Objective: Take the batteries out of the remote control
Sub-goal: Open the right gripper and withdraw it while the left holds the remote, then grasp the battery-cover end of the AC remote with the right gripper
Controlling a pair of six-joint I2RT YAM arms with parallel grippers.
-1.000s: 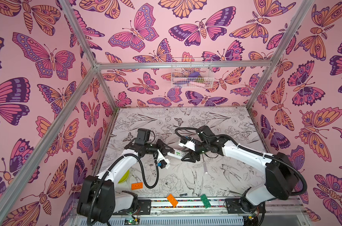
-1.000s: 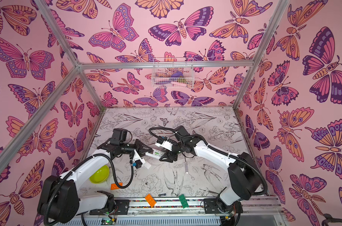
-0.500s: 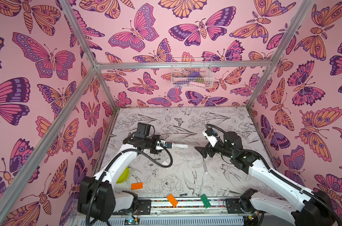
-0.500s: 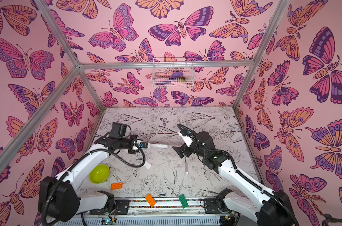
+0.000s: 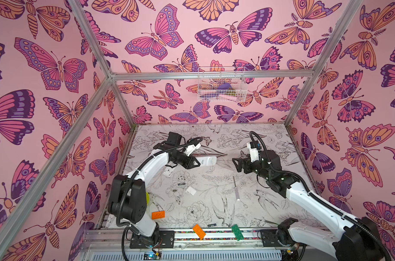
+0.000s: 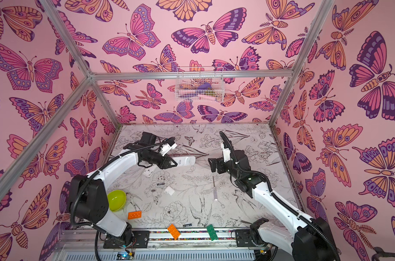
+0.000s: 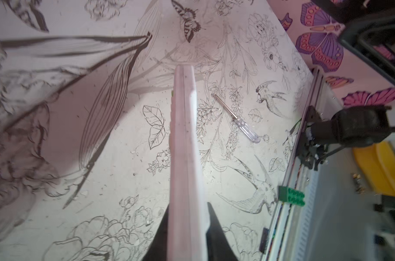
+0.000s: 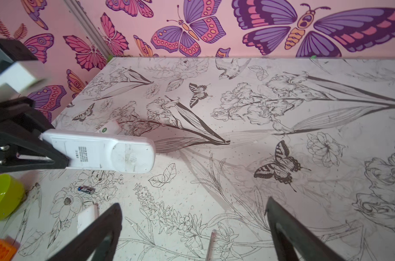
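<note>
My left gripper (image 5: pixel 196 162) (image 6: pixel 173 162) is shut on one end of the white remote control (image 5: pixel 207 161) (image 8: pixel 101 153) and holds it level above the table. In the left wrist view the remote (image 7: pixel 184 135) runs straight out between the jaws. The right gripper (image 5: pixel 235 165) (image 8: pixel 192 203) hangs wide open with nothing in it, a short way right of the remote's free end. One black battery (image 5: pixel 182 184) (image 8: pixel 86 189) lies on the table below the remote. Another lies by the front rail (image 5: pixel 212 225).
On the table lie a small white cover (image 5: pixel 191 191), a clear-handled screwdriver (image 5: pixel 236 188) (image 7: pixel 237 118) and a second white remote-like piece (image 5: pixel 168 172) under the left arm. A green bowl (image 6: pixel 116 200), two orange bricks (image 5: pixel 158 214) (image 5: pixel 198 231) and a green brick (image 5: pixel 237 232) sit near the front.
A second ago both grippers were at the remote in the middle. The right gripper has let go, opened wide and drawn back to the right. The left still holds the remote.
</note>
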